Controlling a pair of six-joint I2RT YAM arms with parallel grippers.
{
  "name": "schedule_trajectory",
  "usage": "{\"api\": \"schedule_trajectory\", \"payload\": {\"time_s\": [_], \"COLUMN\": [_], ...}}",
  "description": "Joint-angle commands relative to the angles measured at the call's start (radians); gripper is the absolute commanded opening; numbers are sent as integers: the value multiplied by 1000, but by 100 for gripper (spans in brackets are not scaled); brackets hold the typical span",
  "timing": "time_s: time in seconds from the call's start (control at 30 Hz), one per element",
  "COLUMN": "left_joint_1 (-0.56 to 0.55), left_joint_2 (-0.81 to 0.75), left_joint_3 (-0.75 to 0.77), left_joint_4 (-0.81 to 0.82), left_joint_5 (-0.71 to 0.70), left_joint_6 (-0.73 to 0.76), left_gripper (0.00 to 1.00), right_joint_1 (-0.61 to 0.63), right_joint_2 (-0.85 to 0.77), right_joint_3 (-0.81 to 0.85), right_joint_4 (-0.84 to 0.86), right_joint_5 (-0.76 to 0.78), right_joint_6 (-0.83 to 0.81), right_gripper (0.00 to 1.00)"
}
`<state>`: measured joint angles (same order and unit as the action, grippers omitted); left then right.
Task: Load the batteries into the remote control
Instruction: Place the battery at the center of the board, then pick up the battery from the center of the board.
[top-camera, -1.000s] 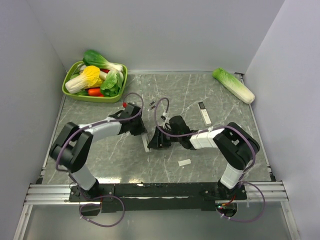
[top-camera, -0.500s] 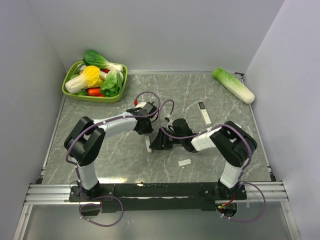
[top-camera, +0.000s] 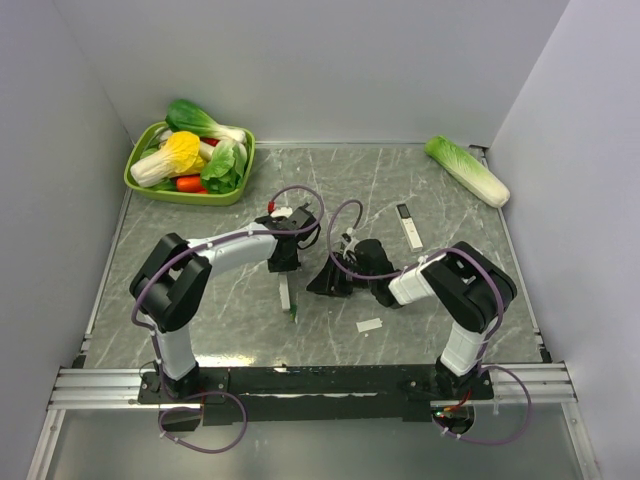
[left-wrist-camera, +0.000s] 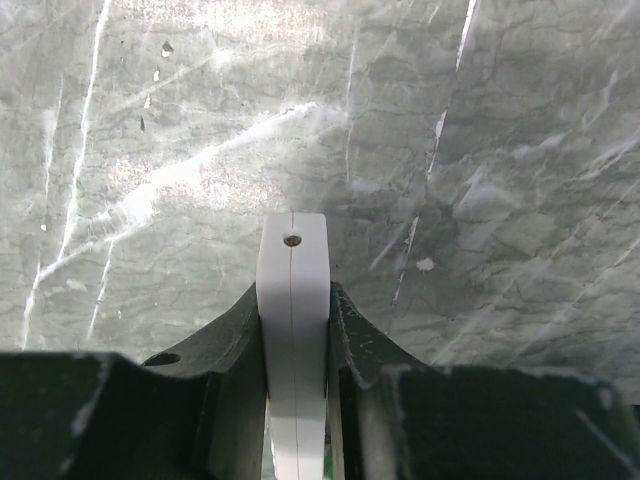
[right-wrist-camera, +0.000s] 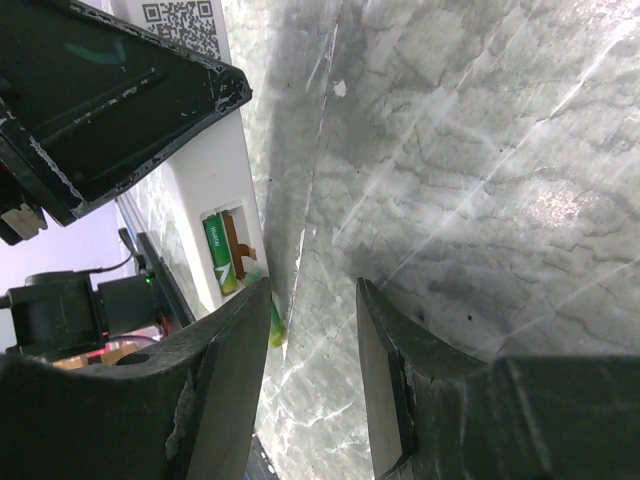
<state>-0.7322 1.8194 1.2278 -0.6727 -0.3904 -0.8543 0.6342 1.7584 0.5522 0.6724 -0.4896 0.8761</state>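
Left hand (top-camera: 282, 262) had swung right to centre frame, clamped on the remote (left-wrist-camera: 292, 250). My right hand (right-wrist-camera: 308, 330) hung half open, empty. One battery (right-wrist-camera: 218, 255) sat in its recess; the other lay on the table, I judged.

A grey-green marbled desk (top-camera: 450, 190) with white veins is closed in by plain pale grey walls (top-camera: 330, 70) on the left, far and right sides. A silver metal rail (top-camera: 100, 388) runs along its near edge. Soft, even light leaves dull glare on the stone.
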Motion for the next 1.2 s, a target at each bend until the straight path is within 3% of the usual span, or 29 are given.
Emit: {"api": "schedule_trajectory", "payload": {"time_s": [0.0, 0.17, 0.37, 0.53, 0.77, 0.97, 1.17], "left_joint_1": [-7, -6, 30, 106, 200, 203, 203], "left_joint_2": [6, 18, -116, -412, -808, -1278, -1569], "left_joint_3": [10, 3, -95, -262, -494, -632, -642], "left_joint_4": [2, 25, 116, 234, 380, 429, 432], "left_joint_5": [-4, 4, -5, -2, 29, -70, -81], "left_joint_6": [15, 14, -20, -35, -46, -22, 113], "left_gripper": [1, 1, 1, 1, 3, 12, 16], "right_joint_1": [-5, 5, 60, 90, 168, 212, 242], "right_joint_2": [6, 4, -65, -160, -201, -209, -122], "right_joint_3": [28, 51, 121, 201, 388, 474, 606], "right_joint_4": [-39, -92, -301, -523, -891, -991, -1155], "right_joint_5": [14, -13, -6, 25, 40, -18, -79], "right_joint_6": [-25, -63, -296, -524, -1105, -1394, -1661], "right_gripper": [47, 45, 44, 47, 63, 64, 64]}}
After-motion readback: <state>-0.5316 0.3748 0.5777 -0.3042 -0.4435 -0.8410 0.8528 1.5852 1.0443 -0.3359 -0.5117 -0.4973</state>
